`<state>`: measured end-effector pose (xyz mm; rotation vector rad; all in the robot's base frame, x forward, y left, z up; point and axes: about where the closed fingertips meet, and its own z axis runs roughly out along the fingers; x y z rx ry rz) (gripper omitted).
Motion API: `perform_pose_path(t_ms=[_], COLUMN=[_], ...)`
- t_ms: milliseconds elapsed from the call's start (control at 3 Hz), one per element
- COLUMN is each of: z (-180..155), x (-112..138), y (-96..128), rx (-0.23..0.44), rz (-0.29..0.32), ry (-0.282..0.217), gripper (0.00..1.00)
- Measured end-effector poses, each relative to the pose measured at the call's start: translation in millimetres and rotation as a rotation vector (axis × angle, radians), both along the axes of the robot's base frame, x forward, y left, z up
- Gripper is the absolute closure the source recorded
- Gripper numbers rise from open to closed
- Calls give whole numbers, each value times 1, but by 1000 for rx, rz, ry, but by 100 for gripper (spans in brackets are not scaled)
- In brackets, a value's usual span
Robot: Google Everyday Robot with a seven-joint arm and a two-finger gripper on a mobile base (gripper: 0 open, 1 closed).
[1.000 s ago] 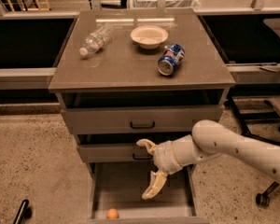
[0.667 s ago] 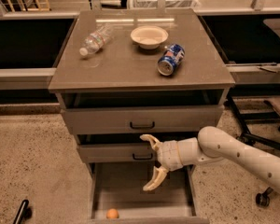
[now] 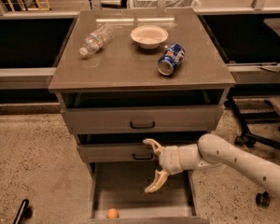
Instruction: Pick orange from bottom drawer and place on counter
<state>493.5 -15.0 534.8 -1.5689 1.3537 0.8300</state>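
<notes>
The orange [image 3: 112, 213] is a small round fruit lying on the floor of the open bottom drawer [image 3: 126, 190], near its front left corner. My gripper [image 3: 152, 165] hangs over the drawer's middle, in front of the middle drawer front, above and to the right of the orange. Its two pale fingers [image 3: 153, 183] are spread wide apart and hold nothing. The counter [image 3: 130, 64] is the grey-brown top slab of the cabinet.
On the counter lie a clear plastic bottle [image 3: 95, 39], a white bowl [image 3: 149, 35] and a blue soda can [image 3: 171, 59] on its side. Two upper drawer fronts [image 3: 142, 120] stand slightly pulled out. An office chair base [image 3: 261, 139] stands at the right.
My gripper has shifted right and down over the open drawer, staying open. The orange has not moved.
</notes>
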Motion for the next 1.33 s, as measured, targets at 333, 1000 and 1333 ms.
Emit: perform_pose_path(t_ms=[333, 1000, 1333], z=[-56, -175, -177], x=[12, 8, 7], y=[-13, -32, -32], rx=[-43, -221, -228], rz=[32, 134, 137], ry=[-17, 49, 52], gripper=[0, 0, 0])
